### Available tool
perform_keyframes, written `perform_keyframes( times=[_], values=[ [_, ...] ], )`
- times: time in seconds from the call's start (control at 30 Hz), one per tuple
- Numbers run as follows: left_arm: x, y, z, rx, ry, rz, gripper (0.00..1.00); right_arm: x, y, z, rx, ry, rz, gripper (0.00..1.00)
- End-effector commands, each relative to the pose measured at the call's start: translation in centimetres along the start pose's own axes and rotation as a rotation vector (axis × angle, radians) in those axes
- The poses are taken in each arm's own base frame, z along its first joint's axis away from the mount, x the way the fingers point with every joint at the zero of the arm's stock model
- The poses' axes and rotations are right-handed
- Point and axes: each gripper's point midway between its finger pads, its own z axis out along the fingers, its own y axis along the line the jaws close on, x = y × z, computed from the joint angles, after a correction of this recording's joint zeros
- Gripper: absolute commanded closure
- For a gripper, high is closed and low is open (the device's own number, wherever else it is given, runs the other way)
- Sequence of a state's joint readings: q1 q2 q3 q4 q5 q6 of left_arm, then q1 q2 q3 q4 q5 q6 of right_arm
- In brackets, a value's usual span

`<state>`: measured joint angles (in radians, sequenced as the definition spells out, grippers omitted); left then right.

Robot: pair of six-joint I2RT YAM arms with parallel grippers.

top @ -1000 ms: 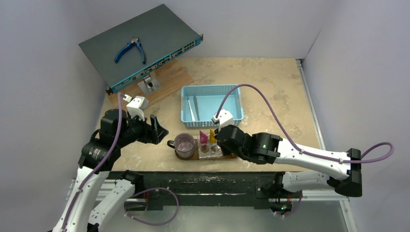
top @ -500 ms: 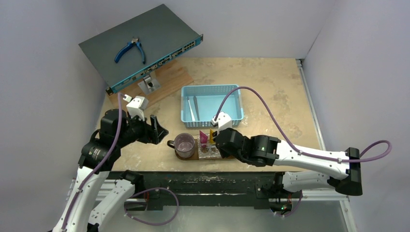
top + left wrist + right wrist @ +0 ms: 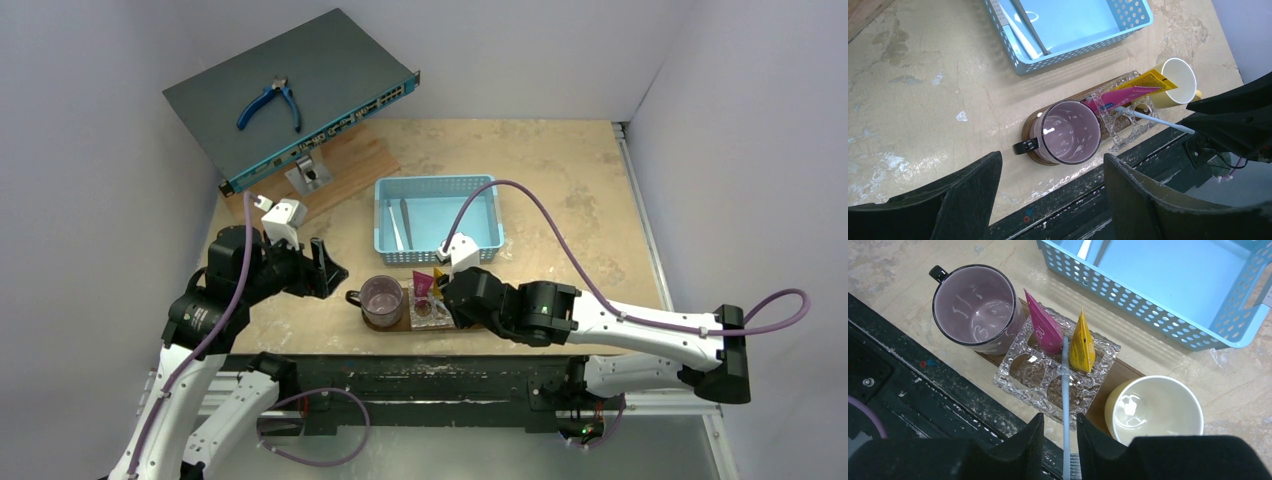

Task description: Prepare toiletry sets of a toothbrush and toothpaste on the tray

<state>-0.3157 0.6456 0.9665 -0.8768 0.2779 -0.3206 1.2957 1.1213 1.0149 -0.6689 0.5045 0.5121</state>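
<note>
The dark-brown tray lies at the table's near edge. A clear glass holder stands on it. The magenta-pink toothpaste and the yellow-orange toothpaste stand upright in the holder. My right gripper is opening around a pale toothbrush. The brush slants down, and its far end reaches the holder between the two tubes. In the left wrist view that toothbrush runs from the holder to the right arm. Two more toothbrushes lie in the blue basket. My left gripper is open and empty, left of the tray.
A purple mug stands on the tray's left end and a pale-yellow cup on its right end. The blue mesh basket sits just behind the tray. A grey network switch with blue pliers leans at the back left.
My right gripper has shifted a little left and toward the near edge with the toothbrush, and now covers more of the yellow tube. The left arm has not moved.
</note>
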Motion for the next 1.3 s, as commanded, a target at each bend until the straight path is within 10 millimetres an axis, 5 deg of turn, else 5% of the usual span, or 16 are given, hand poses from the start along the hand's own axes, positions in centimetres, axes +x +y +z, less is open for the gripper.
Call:
perform_keyframes(
  times=[0.0, 0.33, 0.6, 0.9, 1.27],
  values=[
    [-0.4, 0.0, 0.3, 0.006, -0.024, 0.028, 0.27, -3.0, -0.2, -1.6, 0.002, -0.087, 0.029, 0.67],
    [-0.4, 0.1, 0.5, 0.001, -0.017, 0.023, 0.27, -7.8, -0.5, -3.0, 0.048, -0.183, -0.024, 0.57],
    [-0.4, 0.6, 0.8, -0.025, -0.008, 0.027, 0.27, -12.7, -0.5, -1.7, 0.098, -0.228, -0.106, 0.47],
    [-0.5, 1.1, 0.9, -0.050, -0.010, 0.032, 0.27, -17.5, -1.8, 4.0, 0.096, -0.202, -0.092, 0.46],
    [-0.6, 1.2, 1.0, -0.052, -0.014, 0.032, 0.25, -17.5, -5.2, 13.9, 0.111, -0.075, -0.036, 0.41]
  ],
)
